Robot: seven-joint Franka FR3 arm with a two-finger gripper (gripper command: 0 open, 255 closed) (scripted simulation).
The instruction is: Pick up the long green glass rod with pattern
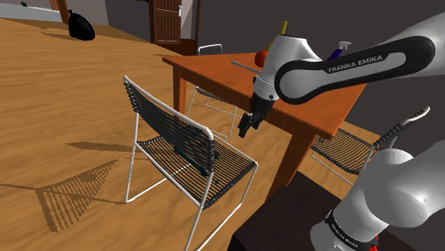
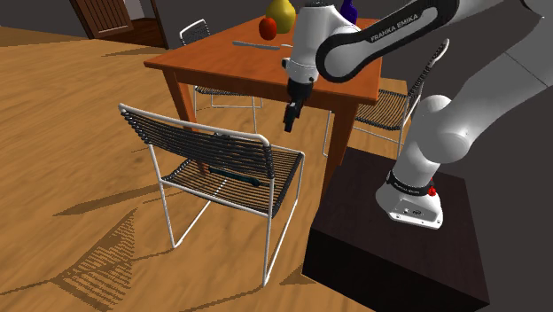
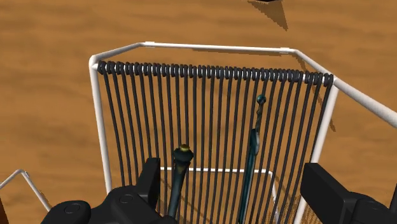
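- I see the fingers [image 3: 151,181] spread wide, clasping nothing and touching nothing.
- They hang above the chair [image 3: 95,114], where the green rod [image 3: 253,153] lies across its cords.

Chair seat [image 3: 95,114] bears teal rod [image 3: 252,159], dark rod [image 3: 179,181].

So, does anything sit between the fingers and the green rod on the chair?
Nothing visible does. The green rod lies bare on the chair seat below the open fingers, with only air between. A shorter dark stick lies beside it, apart.
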